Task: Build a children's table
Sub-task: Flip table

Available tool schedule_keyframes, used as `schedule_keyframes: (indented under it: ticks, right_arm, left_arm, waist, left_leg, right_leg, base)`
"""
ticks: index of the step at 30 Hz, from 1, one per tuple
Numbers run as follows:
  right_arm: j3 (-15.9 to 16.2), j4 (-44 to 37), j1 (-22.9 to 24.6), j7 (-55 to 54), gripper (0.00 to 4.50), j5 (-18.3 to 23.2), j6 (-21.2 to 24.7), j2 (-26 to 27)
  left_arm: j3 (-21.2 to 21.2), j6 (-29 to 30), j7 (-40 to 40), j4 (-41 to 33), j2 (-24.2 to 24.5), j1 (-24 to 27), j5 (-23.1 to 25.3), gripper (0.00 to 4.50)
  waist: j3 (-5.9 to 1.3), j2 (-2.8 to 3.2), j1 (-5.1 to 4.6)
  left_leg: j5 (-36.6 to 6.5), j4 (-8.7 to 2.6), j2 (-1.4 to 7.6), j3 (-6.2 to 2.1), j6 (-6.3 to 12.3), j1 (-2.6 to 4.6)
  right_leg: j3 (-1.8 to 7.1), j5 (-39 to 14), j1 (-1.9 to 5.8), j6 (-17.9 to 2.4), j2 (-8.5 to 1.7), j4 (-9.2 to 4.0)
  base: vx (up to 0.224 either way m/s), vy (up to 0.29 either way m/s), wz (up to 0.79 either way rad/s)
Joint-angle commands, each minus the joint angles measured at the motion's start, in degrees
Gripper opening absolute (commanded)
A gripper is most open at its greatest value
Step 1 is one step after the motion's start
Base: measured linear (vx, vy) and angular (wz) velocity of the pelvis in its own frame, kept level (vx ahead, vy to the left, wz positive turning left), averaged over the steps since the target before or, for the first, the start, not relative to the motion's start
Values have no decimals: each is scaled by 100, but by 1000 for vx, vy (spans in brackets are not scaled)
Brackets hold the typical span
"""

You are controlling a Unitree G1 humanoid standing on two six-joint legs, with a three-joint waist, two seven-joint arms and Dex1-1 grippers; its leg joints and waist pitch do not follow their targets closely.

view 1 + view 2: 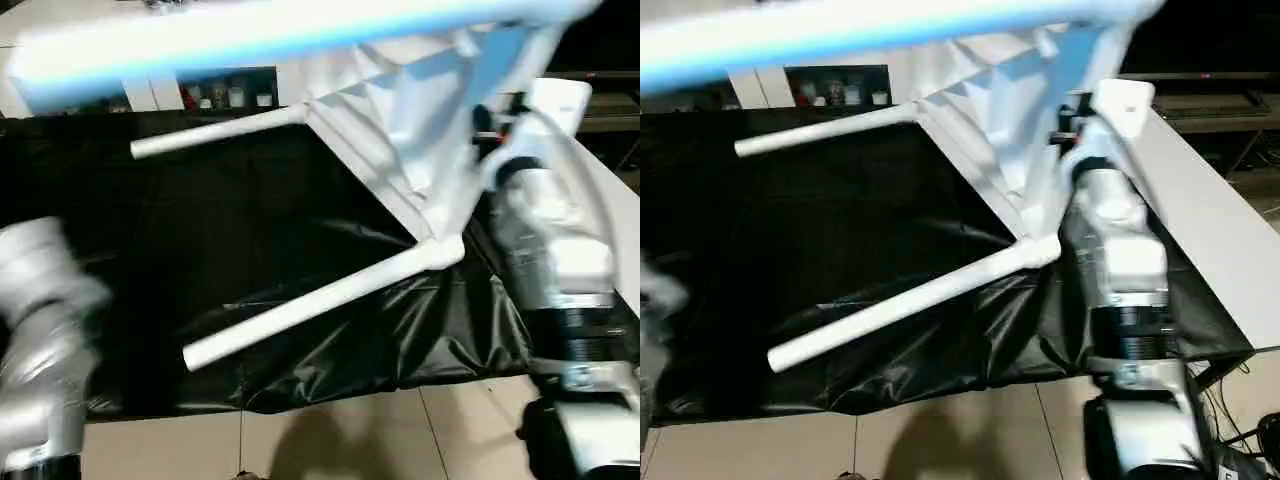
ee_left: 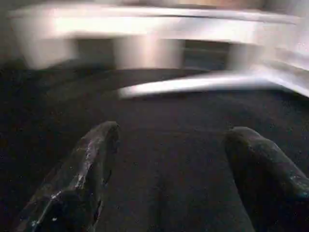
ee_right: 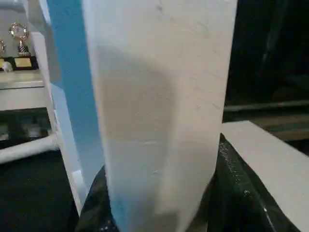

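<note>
The children's table is tipped on its side over the black sheet, its ribbed underside [image 1: 400,110] facing me. Two white legs point left: the upper leg [image 1: 215,133] and the lower leg [image 1: 310,300]. A third leg [image 1: 250,40] crosses the top of the head views, blurred. My right gripper [image 1: 1072,125] is at the tabletop's right edge, between two corners. In the right wrist view it is shut on the thick white edge [image 3: 159,96] that rises between its black fingers [image 3: 236,193]. My left gripper [image 2: 169,159] is open, its fingers [image 2: 82,179] wide apart above the sheet, well left of the table.
A black plastic sheet [image 1: 250,240] covers the work surface and hangs over its front edge. A flat white board [image 1: 1210,230] lies along the right side. A white cabinet with glass doors [image 1: 225,95] stands behind. Tiled floor [image 1: 330,440] shows in front.
</note>
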Motion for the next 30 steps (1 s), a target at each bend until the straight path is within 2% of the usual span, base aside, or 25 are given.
schedule_keyframes:
  ticks: [1, 3, 4, 6, 7, 9, 10, 11, 13, 14, 16, 17, 18, 19, 20, 24, 26, 28, 30]
  right_arm:
    - [272, 148, 90, -74, 118, 18, 21, 284]
    - [322, 238, 72, -124, 118, -23, -31, 421]
    - [371, 362, 55, -128, 118, -52, -64, 599]
    - [379, 442, 49, -60, 118, -29, -88, 673]
    - [362, 475, 50, -49, 173, -20, -105, 691]
    - [294, 492, 71, -23, 187, 10, -143, 719]
    - [247, 447, 105, 77, 195, 53, -166, 702]
    - [225, 421, 121, 132, 195, 76, -177, 694]
    - [229, 316, 178, 218, 220, 42, -176, 597]
    - [264, 174, 252, 381, 229, -34, -161, 451]
    - [285, 100, 290, 483, 235, -76, -153, 372]
    - [267, 3, 348, 589, 242, -86, -166, 281]
    - [267, 3, 348, 589, 242, -86, -166, 281]
    - [186, -131, 438, 710, 270, -25, -140, 168]
    - [151, -174, 468, 747, 275, 4, -130, 133]
    - [171, -533, 680, 1494, 297, 308, -203, -185]
    - [198, -842, 880, 2108, 297, 562, -247, -448]
    - [169, -1212, 1172, 2837, 297, 823, -270, -842]
    - [156, -1272, 1223, 2917, 297, 831, -281, -905]
  left_arm:
    - [-884, 315, -851, -450, 209, 63, 118, 385]
    - [-1240, 448, -1183, -668, 307, 45, 65, 385]
    - [-1706, 589, -1609, -884, 454, -4, 65, 385]
    - [-1958, 531, -1869, -904, 547, -59, 183, 385]
    - [-2036, 549, -1978, -893, 568, -96, 177, 385]
    - [-2205, 584, -2280, -877, 658, -175, 197, 385]
    - [-2367, 593, -2549, -847, 801, -217, 269, 385]
    - [-2439, 586, -2661, -835, 873, -230, 313, 385]
    - [-2559, 579, -2836, -780, 993, -229, 413, 385]
    - [-2679, 574, -2961, -736, 1123, -226, 536, 385]
    - [-2740, 571, -3013, -717, 1190, -227, 601, 385]
    - [-2806, 541, -3039, -675, 1274, -236, 743, 385]
    - [-2806, 541, -3039, -675, 1274, -236, 743, 385]
    - [-2808, 497, -3040, -622, 1315, -222, 830, 385]
    - [-2801, 481, -3045, -602, 1324, -218, 857, 385]
    - [-2890, 409, -3313, -535, 1600, -166, 1038, 385]
    - [-2821, 545, -3537, -594, 1678, -110, 836, 385]
    - [-2873, 637, -3865, -617, 1913, -62, 832, 385]
    - [-2879, 635, -3893, -604, 1949, -51, 867, 385]
  waist:
    - [-303, 68, 13]
    - [-300, 65, -22]
    - [-306, 57, -30]
    - [-296, 31, -50]
    - [-304, 38, -43]
    - [-296, 47, -36]
    - [-293, 31, -32]
    - [-284, 60, -35]
    - [-295, 37, -38]
    - [-297, 73, -19]
    - [-297, 61, -12]
    - [-299, 85, -14]
    - [-302, 76, -10]
    - [-310, 83, -8]
    - [-315, 79, 3]
    - [-334, 66, 35]
    - [-335, 67, 58]
    - [-324, 60, 94]
    - [-303, 59, 99]
  left_leg:
    - [-1566, -493, 235, -151, -532, 218]
    - [-1672, -500, 229, -147, -634, 218]
    - [-1678, -492, 218, -143, -655, 208]
    - [-1665, -490, 205, -139, -633, 184]
    - [-1668, -474, 199, -132, -628, 198]
    - [-1712, -473, 194, -127, -621, 205]
    - [-1784, -474, 193, -127, -610, 218]
    - [-1871, -479, 195, -134, -621, 222]
    - [-1830, -484, 204, -141, -640, 212]
    - [-1796, -475, 206, -129, -645, 235]
    - [-1736, -475, 204, -128, -623, 225]
    - [-1696, -464, 200, -118, -625, 237]
    - [-1659, -460, 202, -118, -611, 231]
    - [-1551, -452, 199, -117, -588, 224]
    - [-1456, -444, 205, -116, -553, 222]
    - [-1155, -418, 199, -111, -428, 211]
    - [-1099, -410, 213, -112, -347, 215]
    - [-1098, -410, 215, -106, -238, 209]
    - [-1262, -422, 224, -104, -214, 216]
  right_leg:
    - [136, -874, 63, -716, -182, -305]
    - [147, -861, 63, -728, -188, -296]
    - [156, -833, 69, -719, -192, -292]
    - [168, -803, 75, -716, -189, -289]
    - [176, -785, 71, -708, -188, -286]
    - [182, -842, 62, -692, -178, -295]
    - [185, -963, 54, -680, -171, -301]
    - [189, -1072, 41, -683, -169, -306]
    - [183, -1037, 61, -702, -163, -299]
    - [186, -971, 37, -711, -156, -300]
    - [182, -898, 61, -718, -153, -288]
    - [188, -872, 47, -750, -156, -288]
    - [187, -830, 61, -752, -154, -291]
    - [188, -714, 65, -792, -156, -270]
    - [186, -584, 80, -816, -155, -266]
    - [172, -185, 110, -916, -146, -224]
    - [171, -67, 125, -964, -153, -218]
    - [174, -106, 129, -1047, -164, -224]
    - [176, -388, 120, -1066, -171, -253]
  base:
    - [0, 0, 0]
    - [0, 0, 0]
    - [0, 0, 0]
    - [0, 0, 0]
    - [0, 0, 0]
    - [0, 0, 0]
    - [0, 0, 0]
    - [0, 0, 0]
    - [0, 0, 0]
    - [0, 0, 0]
    - [0, 0, 0]
    - [0, 0, 0]
    - [0, 0, 0]
    - [0, 0, 0]
    - [0, 0, 0]
    - [0, 0, 0]
    - [0, 0, 0]
    - [0, 0, 0]
    - [0, 0, 0]
